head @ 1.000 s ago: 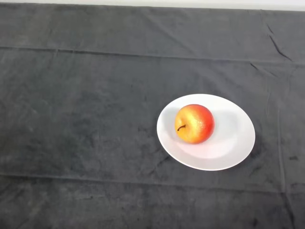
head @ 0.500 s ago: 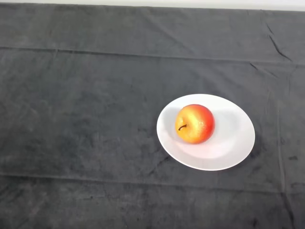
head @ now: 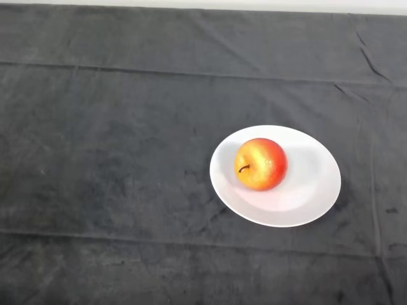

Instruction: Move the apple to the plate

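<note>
A red and yellow apple [head: 261,164] lies on its side on a white plate [head: 311,190], in the plate's left half, with its dark stem pointing to the left. The plate sits on the dark cloth right of the table's middle.
The dark cloth [head: 108,159] covers the whole table, with fold lines running across it near the back and near the front. The table's far edge runs along the top of the view.
</note>
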`<action>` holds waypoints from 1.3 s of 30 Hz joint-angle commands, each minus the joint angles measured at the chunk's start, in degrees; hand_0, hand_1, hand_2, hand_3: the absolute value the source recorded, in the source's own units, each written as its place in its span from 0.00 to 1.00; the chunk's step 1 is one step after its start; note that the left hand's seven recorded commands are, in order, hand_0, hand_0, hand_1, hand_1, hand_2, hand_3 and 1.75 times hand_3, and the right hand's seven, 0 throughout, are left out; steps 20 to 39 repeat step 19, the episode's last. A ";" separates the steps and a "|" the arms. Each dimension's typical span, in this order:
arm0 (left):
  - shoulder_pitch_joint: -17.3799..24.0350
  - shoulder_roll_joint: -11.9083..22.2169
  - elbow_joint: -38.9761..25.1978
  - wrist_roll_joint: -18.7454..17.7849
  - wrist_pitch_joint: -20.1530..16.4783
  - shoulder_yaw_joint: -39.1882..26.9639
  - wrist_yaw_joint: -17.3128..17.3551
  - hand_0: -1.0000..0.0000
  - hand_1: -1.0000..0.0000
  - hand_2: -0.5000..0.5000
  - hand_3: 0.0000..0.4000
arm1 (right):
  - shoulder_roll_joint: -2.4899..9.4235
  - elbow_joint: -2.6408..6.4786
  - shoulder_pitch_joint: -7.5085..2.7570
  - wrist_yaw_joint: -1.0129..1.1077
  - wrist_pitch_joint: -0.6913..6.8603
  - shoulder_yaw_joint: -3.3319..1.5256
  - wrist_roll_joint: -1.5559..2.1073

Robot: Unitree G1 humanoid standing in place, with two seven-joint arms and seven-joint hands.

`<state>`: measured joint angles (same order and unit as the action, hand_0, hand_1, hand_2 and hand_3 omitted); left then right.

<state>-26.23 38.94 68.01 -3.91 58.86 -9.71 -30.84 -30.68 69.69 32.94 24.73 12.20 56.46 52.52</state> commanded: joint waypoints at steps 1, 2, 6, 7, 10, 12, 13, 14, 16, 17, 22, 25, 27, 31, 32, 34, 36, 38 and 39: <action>-1.30 0.14 1.64 -0.40 0.00 -2.08 0.70 1.00 1.00 0.50 0.00 | -0.55 -0.71 0.63 -0.09 -0.64 0.19 0.85; -1.06 0.25 1.63 -0.55 0.14 -2.30 0.97 1.00 1.00 0.50 0.00 | -0.55 -0.71 0.63 -0.09 -0.64 0.19 0.85; -0.02 0.58 1.61 -0.95 0.82 -3.18 1.80 1.00 1.00 0.50 0.00 | -0.55 -0.70 0.63 -0.08 -0.65 0.19 0.84; 0.22 0.62 1.60 -0.98 0.99 -3.38 1.93 1.00 1.00 0.50 0.00 | -0.56 -0.70 0.63 -0.08 -0.65 0.19 0.84; 0.63 0.60 1.59 -0.89 1.35 -3.78 2.05 1.00 1.00 0.50 0.00 | -0.56 -0.70 0.63 -0.08 -0.65 0.19 0.84; 0.68 0.53 1.59 -0.70 1.44 -3.96 2.01 1.00 1.00 0.50 0.00 | -0.56 -0.69 0.63 -0.08 -0.65 0.19 0.84; 0.63 0.48 1.60 -0.58 1.44 -4.01 1.95 1.00 1.00 0.50 0.00 | -0.56 -0.69 0.63 -0.07 -0.65 0.19 0.84; 0.55 0.43 1.60 -0.44 1.40 -4.05 1.89 1.00 1.00 0.50 0.00 | -0.56 -0.69 0.63 -0.07 -0.65 0.19 0.84; 0.27 0.29 1.61 -0.10 1.26 -4.10 1.71 1.00 1.00 0.50 0.00 | -0.56 -0.69 0.63 -0.07 -0.65 0.19 0.84; 0.15 0.23 1.61 0.04 1.20 -4.12 1.64 1.00 1.00 0.50 0.00 | -0.56 -0.69 0.63 -0.07 -0.65 0.19 0.84; -0.02 0.11 1.61 0.26 1.13 -4.22 1.60 1.00 1.00 0.50 0.00 | -0.56 -0.69 0.63 -0.07 -0.65 0.19 0.83; -0.02 0.11 1.61 0.26 1.13 -4.22 1.60 1.00 1.00 0.50 0.00 | -0.56 -0.69 0.63 -0.07 -0.65 0.19 0.83; -0.02 0.11 1.61 0.26 1.13 -4.22 1.60 1.00 1.00 0.50 0.00 | -0.56 -0.69 0.63 -0.07 -0.65 0.19 0.83; -0.02 0.11 1.61 0.26 1.13 -4.22 1.60 1.00 1.00 0.50 0.00 | -0.56 -0.69 0.63 -0.07 -0.65 0.19 0.83; -0.02 0.11 1.61 0.26 1.13 -4.22 1.60 1.00 1.00 0.50 0.00 | -0.56 -0.69 0.63 -0.07 -0.65 0.19 0.83; -0.02 0.11 1.61 0.26 1.13 -4.22 1.60 1.00 1.00 0.50 0.00 | -0.56 -0.69 0.63 -0.07 -0.65 0.19 0.83; -0.02 0.11 1.61 0.26 1.13 -4.22 1.60 1.00 1.00 0.50 0.00 | -0.56 -0.69 0.63 -0.07 -0.65 0.19 0.83; -0.02 0.11 1.61 0.26 1.13 -4.22 1.60 1.00 1.00 0.50 0.00 | -0.56 -0.69 0.63 -0.07 -0.65 0.19 0.83; -0.02 0.11 1.61 0.26 1.13 -4.22 1.60 1.00 1.00 0.50 0.00 | -0.56 -0.69 0.63 -0.07 -0.65 0.19 0.83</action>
